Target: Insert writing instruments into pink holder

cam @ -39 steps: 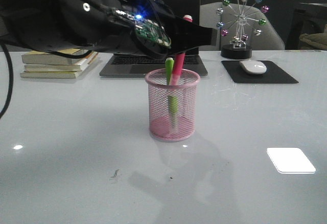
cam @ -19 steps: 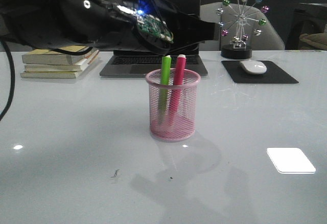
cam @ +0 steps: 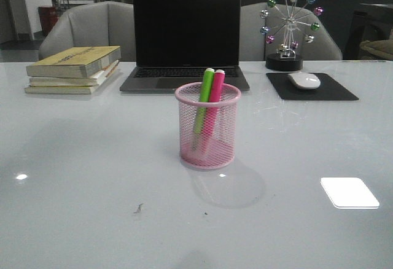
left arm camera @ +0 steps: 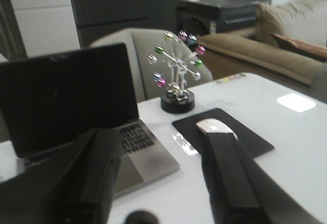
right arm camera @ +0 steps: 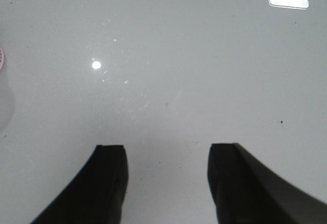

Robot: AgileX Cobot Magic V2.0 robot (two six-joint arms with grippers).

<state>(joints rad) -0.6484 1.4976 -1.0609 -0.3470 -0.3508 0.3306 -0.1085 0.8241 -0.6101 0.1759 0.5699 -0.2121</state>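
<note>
Both markers, lime green [cam: 202, 100] and pink [cam: 212, 104], now lean inside the pink holder [cam: 207, 134] mid-worktop. The left arm has withdrawn from above it (task looks complete). Left pincer [left arm camera: 163, 183] and right pincer [right arm camera: 166, 183] gape wide, holding nothing.

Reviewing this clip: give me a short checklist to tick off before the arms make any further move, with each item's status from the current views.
1. Green marker inside pink holder: ok.
2. Pink marker inside the holder, beside the green one: ok.
3. Holder upright on the table: ok.
4. Left gripper open and empty: ok.
5. Right gripper open and empty over bare table: ok.
6. Arms away from the holder: ok in the front view, where neither appears; exact clearance cannot tell.
</note>
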